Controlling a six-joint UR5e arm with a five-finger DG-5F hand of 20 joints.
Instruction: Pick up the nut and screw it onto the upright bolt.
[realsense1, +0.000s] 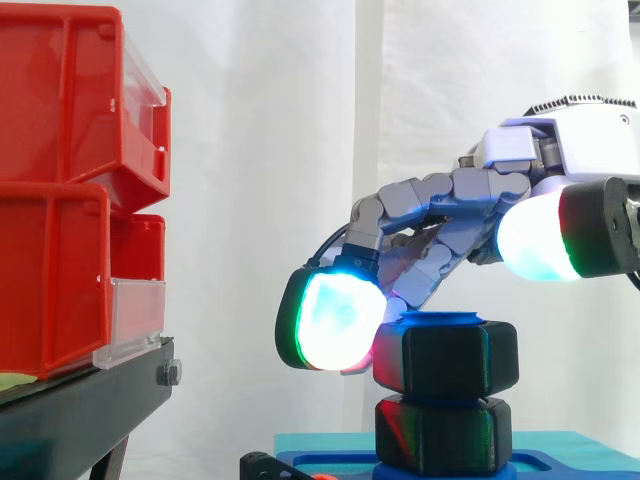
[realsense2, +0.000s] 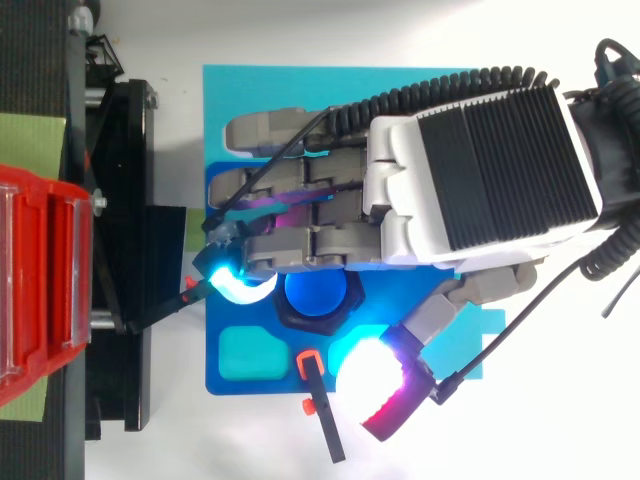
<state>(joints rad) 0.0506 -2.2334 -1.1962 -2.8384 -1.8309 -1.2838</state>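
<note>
The black hex nut (realsense1: 446, 358) sits on the upright bolt, whose blue top (realsense2: 312, 292) shows through it. Below the nut a second black hex piece (realsense1: 443, 432) stands on the blue base board (realsense2: 340, 90). My hand (realsense2: 470, 170) hangs over the bolt from the right with its fingers curled. One cyan-glowing fingertip (realsense1: 333, 318) wraps against the nut's left side. The thumb pad (realsense1: 540, 240) is lifted above and to the right of the nut, apart from it.
Red bins (realsense1: 60, 190) are stacked on a black stand (realsense1: 80, 405) at the left. On the board lie a teal recess (realsense2: 250, 352) and a small orange-and-black tool (realsense2: 318, 405) near the front edge.
</note>
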